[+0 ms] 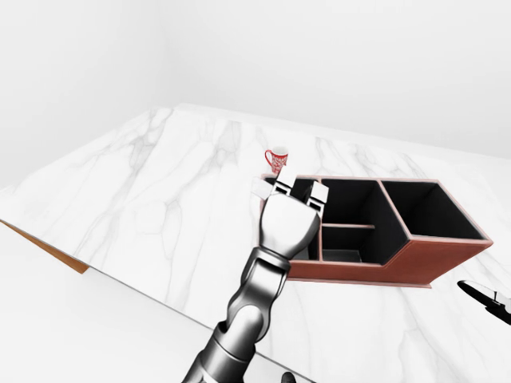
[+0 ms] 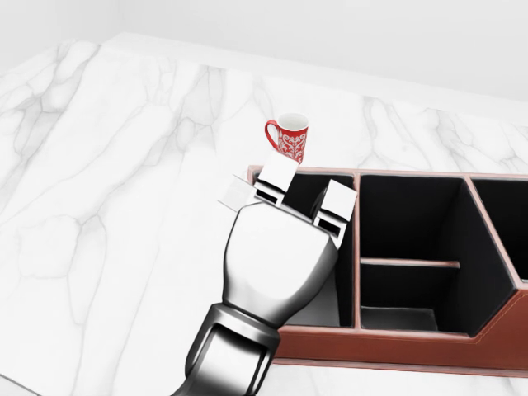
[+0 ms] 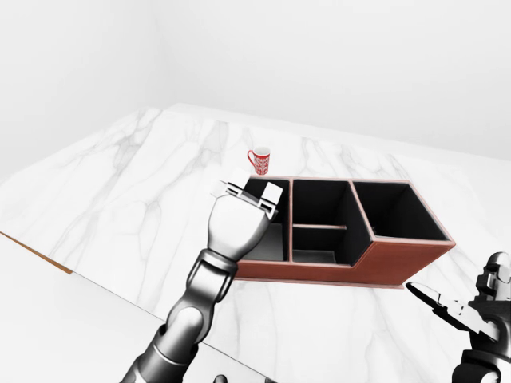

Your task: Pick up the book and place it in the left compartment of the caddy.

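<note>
Honestly, I could not find the book in any view; if it sat in the caddy's left compartment, my own hand covered that spot, so I could not tell. The caddy [image 2: 396, 346] was a brown leather-look box with black lining, lying on the white marbled table [image 2: 99, 181]. In the head view it ran from the middle to the right edge, split into a left compartment, a middle section divided by a low crosswall, and a right compartment with an angled wall. My left hand [image 2: 285, 194] came up from the bottom of the head view and hung over the caddy's left compartment, back of the hand toward the camera. Its fingers [image 2: 337, 202] stood apart and pointed toward the top of the view, with nothing visibly clamped between them. One fingertip overlapped the caddy's upper left corner. A red patterned mug [image 2: 289, 138] stood upright on the table just above that corner, apart from the fingers. My right hand [image 3: 483, 315] showed only at the lower right of the two eye views, well apart from the caddy; I could not tell how its fingers were set.
</note>
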You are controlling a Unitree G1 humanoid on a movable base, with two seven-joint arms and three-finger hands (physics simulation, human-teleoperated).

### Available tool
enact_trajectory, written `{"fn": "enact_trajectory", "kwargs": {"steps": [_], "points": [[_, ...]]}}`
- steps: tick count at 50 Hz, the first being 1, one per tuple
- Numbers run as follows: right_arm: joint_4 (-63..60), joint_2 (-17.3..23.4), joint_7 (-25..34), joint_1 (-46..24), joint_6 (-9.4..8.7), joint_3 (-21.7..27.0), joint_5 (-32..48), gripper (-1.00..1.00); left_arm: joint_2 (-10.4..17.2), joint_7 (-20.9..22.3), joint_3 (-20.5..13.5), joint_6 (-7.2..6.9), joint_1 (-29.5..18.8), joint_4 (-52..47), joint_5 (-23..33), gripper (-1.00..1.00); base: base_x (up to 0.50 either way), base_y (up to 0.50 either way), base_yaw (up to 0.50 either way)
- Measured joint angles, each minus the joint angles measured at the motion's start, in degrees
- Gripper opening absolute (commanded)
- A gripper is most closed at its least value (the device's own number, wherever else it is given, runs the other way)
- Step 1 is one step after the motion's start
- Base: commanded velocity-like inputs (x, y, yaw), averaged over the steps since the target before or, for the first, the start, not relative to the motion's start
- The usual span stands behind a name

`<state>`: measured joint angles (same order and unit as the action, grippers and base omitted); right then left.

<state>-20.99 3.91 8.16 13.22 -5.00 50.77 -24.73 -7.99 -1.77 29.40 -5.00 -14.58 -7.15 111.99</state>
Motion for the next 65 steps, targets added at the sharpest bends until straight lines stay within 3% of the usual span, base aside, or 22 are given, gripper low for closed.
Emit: {"fn": "enact_trajectory", "kwargs": {"steps": [36, 47, 65], "points": [[-0.1, 0.0, 0.2, 0.0, 0.0, 0.0, 0.1, 1.0, -0.4, 0.9, 4.1, 0.0, -0.8, 0.7, 0.0, -1.0, 0.0, 0.0, 0.0], [0.3, 0.1, 0.1, -0.1, 0.0, -0.2, 0.1, 1.0, -2.6, -0.9, 2.2, 0.0, -2.3, 5.6, 0.0, -1.0, 0.0, 0.0, 0.0], [0.3, 0.1, 0.1, 0.0, 0.0, -0.2, 0.1, 1.0, -5.6, -2.8, -3.8, 0.0, -4.5, 14.5, 0.0, -1.0, 0.0, 0.0, 0.0]]}}
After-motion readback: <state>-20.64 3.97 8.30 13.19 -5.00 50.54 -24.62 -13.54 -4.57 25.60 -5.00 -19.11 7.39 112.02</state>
